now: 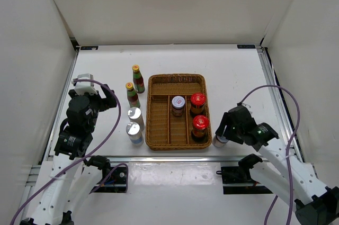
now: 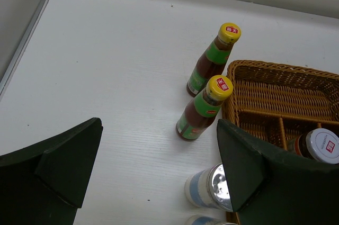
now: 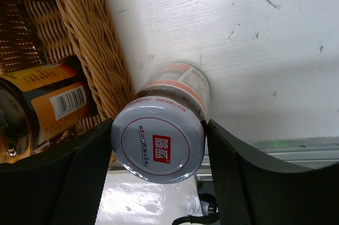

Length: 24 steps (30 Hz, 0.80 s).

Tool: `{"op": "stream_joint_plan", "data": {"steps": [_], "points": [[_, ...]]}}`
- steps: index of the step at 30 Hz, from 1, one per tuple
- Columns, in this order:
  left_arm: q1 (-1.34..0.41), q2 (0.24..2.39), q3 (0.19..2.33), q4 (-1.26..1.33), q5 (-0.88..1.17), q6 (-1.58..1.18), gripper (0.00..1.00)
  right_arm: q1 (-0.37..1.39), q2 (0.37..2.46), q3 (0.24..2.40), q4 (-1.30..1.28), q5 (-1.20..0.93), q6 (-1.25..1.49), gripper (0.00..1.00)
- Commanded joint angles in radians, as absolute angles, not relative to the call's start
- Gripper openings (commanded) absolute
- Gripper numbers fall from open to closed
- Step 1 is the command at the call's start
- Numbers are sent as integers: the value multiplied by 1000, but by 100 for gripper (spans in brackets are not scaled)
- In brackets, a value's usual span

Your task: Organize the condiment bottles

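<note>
Two yellow-capped bottles [image 1: 137, 78] [image 1: 132, 93] and two silver-topped shakers [image 1: 135, 116] [image 1: 133, 131] stand left of the wicker tray [image 1: 159, 83]. The tray holds a silver-lidded jar [image 1: 178, 105] and two red-lidded jars [image 1: 197, 102] [image 1: 199, 127]. My right gripper [image 1: 221, 137] is shut on the second silver-lidded jar [image 3: 159, 143] just outside the tray's near right corner; both pads [image 3: 228, 172] touch its lid. My left gripper [image 2: 159, 177] is open and empty, left of the shakers, with one shaker [image 2: 204, 188] by its right finger. The bottles [image 2: 214, 58] [image 2: 200, 109] lie ahead of it.
White walls enclose the table on three sides. A metal rail [image 1: 159, 157] runs along the near edge, close behind the held jar. The tray's woven wall [image 3: 92, 50] touches the jar's left side. Cables loop beside both arms.
</note>
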<state>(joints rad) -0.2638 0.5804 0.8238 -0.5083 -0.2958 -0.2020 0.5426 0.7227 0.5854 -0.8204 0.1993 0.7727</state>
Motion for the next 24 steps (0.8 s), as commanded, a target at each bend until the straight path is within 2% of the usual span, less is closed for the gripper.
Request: {"op": "stream_joint_plan", "data": {"steps": [1,3,4,9,10,12,24], "points": [[-265,572,815,-506,-304,-195,99,540,666,614,-893,224,831,53],[-265,572,815,-506,-304,-195,99,540,626,626,-916,233,845,48],[-265,572,815,-506,-304,-195,99,540,617,638,-916,247,845,40],[-265,572,815,-506,-304,-195,99,540,617,687,-951,314,856,18],[-265,572,815,-506,-304,-195,99,540,617,712,-951,337,856,9],[-265,572,815,-506,-304,-195,99,540,627,738,-960,362,856,2],[-265,563,815,-506,-304,-195,99,540,695,955,-922,430,775,0]]}}
